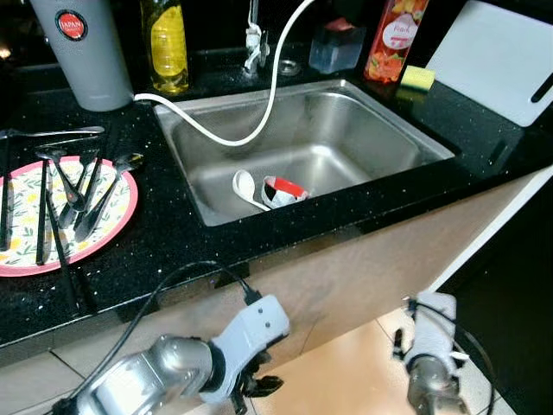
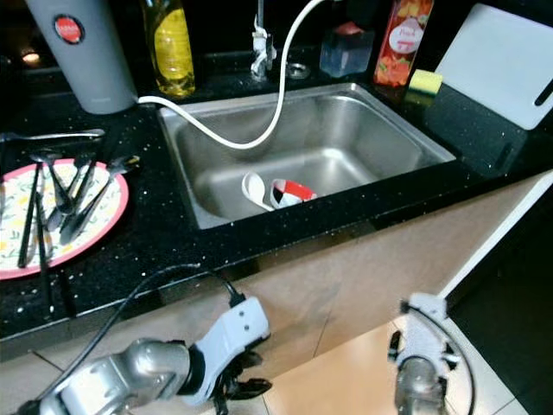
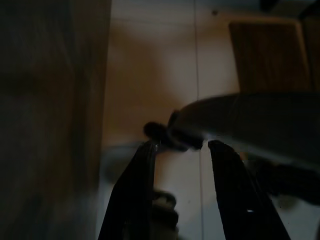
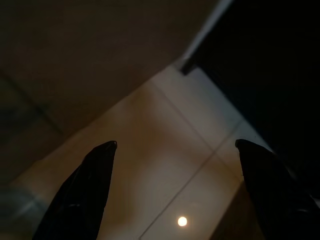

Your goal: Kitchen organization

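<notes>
Both arms hanging below the table (image 1: 173, 242); left fingers (image 3: 145, 185) slightly parted, right fingers (image 4: 85, 195) spread wide, nothing grasped.

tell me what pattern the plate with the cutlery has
Floral print, pink rim: plate, clearest in the left eye view.

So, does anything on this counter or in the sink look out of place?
Yes. A white hose trails from behind the faucet across the sink and onto the counter beside the grey canister. A small red-and-white cup lies tipped on its side in the sink, next to a white spoon.
</notes>
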Available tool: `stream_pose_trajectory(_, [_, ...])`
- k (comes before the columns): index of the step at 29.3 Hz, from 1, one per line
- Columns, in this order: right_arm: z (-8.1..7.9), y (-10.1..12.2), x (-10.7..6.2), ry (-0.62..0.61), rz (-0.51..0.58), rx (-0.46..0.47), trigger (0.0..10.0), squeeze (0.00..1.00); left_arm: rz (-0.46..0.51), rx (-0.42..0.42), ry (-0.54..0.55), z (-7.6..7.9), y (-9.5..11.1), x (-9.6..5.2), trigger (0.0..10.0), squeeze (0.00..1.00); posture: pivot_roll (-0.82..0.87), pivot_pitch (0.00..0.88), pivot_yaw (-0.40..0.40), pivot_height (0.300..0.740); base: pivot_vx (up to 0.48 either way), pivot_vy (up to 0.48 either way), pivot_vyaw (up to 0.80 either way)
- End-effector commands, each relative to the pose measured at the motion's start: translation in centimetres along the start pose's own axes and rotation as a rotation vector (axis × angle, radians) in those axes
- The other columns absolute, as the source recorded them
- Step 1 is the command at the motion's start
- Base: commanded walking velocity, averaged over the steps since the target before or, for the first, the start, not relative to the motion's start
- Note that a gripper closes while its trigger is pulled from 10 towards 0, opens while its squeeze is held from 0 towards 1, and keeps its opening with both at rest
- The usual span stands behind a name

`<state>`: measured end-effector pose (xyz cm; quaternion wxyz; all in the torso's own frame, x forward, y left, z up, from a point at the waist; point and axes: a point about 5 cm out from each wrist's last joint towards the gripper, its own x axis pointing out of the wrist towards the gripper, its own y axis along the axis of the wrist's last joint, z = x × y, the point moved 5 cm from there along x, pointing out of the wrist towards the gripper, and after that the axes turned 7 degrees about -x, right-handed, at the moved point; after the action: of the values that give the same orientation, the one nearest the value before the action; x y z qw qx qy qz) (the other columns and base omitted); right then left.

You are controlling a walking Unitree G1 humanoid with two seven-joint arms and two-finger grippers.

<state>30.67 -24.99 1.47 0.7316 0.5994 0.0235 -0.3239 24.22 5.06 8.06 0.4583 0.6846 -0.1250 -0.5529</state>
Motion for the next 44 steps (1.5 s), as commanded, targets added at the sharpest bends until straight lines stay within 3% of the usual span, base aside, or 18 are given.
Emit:
stream_pose_trajectory(1, [-0.3,0.3,-0.2,0.017,0.024,-0.007,10.0,0.00,-0.066,-0.003,0.044,-0.6,-1.8,0.2,10.0,0.00,-0.08,0.184,-0.063,0.740,0.000,0.000,0.00])
stream_pose_trajectory(10, [-0.5,0.7,-0.2,0.025,0.036,-0.005,10.0,0.00,-0.069,-0.002,0.056,-0.8,-1.9,0.3,10.0,0.00,-0.08,0.183,-0.064,0.740,0.000,0.000,0.00])
stream_pose_trajectory(13, [-1.2,1.9,-0.3,0.063,0.083,-0.005,10.0,0.00,-0.006,-0.069,0.057,-0.5,-1.1,0.5,10.0,0.00,-0.08,0.183,-0.068,0.740,0.000,0.000,0.00])
stream_pose_trajectory(16, [-2.5,3.1,-0.8,0.140,0.149,0.005,10.0,0.00,0.143,-0.172,0.089,-1.0,1.1,0.5,10.0,0.00,-0.08,0.179,-0.072,0.740,0.000,0.000,0.00])
stream_pose_trajectory(20, [-3.1,3.2,-1.0,0.175,0.164,0.014,10.0,0.00,0.187,-0.200,0.115,-1.4,1.6,0.4,10.0,0.00,-0.08,0.179,-0.072,0.740,0.000,0.000,0.00])
stream_pose_trajectory(25, [-4.2,2.5,-1.3,0.231,0.155,0.007,10.0,0.00,0.144,-0.147,0.045,0.3,0.8,0.4,10.0,0.00,-0.07,0.182,-0.071,0.740,0.000,0.000,0.00])
stream_pose_trajectory(30, [-4.5,2.2,-1.5,0.259,0.156,-0.004,10.0,0.00,0.132,-0.139,0.054,0.3,0.4,0.5,10.0,0.00,-0.08,0.184,-0.070,0.740,0.000,0.000,0.00])
stream_pose_trajectory(38, [-4.2,2.2,-1.5,0.241,0.161,-0.007,10.0,0.00,0.219,-0.086,-0.077,1.8,2.4,-0.3,10.0,0.00,-0.08,0.184,-0.068,0.740,0.000,0.000,0.00])
stream_pose_trajectory(41, [-4.1,2.2,-1.4,0.238,0.161,-0.005,10.0,0.00,0.341,-0.033,-0.197,2.6,5.1,-2.0,10.0,0.00,-0.08,0.181,-0.068,0.740,0.000,0.000,0.00])
stream_pose_trajectory(44, [-4.2,2.3,-1.4,0.239,0.164,-0.003,10.0,0.00,0.376,-0.009,-0.256,3.0,6.0,-2.8,10.0,0.00,-0.08,0.180,-0.067,0.740,0.000,0.000,0.00])
